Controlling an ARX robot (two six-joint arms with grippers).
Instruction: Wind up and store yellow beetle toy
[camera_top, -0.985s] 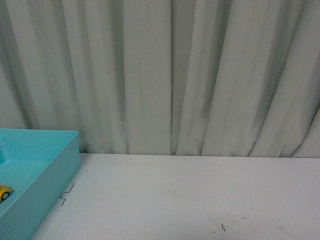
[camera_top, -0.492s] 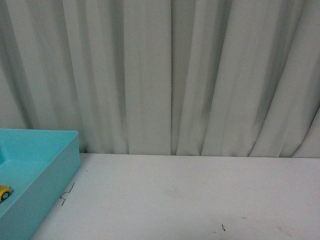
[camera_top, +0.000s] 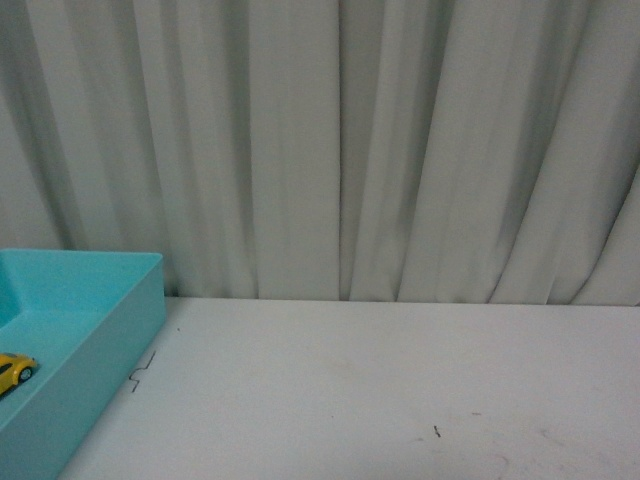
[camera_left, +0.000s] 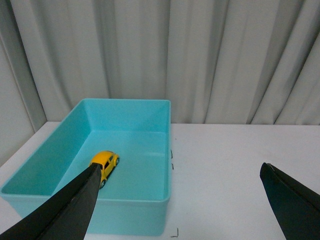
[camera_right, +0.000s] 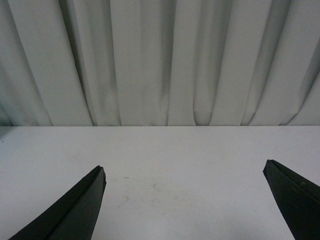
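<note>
Pale curtain (camera_top: 340, 150) hangs behind a white table (camera_right: 160, 150). The yellow beetle toy (camera_left: 104, 165) sits on its wheels on the floor of the teal bin (camera_left: 125, 101), toward one long wall and touching nothing else. My front camera catches only a sliver of it at the frame's edge, so I go by the left wrist view.

The left gripper (camera_left: 180, 166) hangs above and just short of the bin, fingers spread wide and empty; one finger overlaps the toy in the picture but seems clear of it. The right gripper (camera_right: 184, 166) is likewise released with nothing in it, over bare table well apart from the bin.

With the toy in the bin and both claws slack, I judge the storing step done. Whether the spring was wound I cannot tell. If it was, the next move calls only for drawing the left arm up and back without clipping the bin's rim.
</note>
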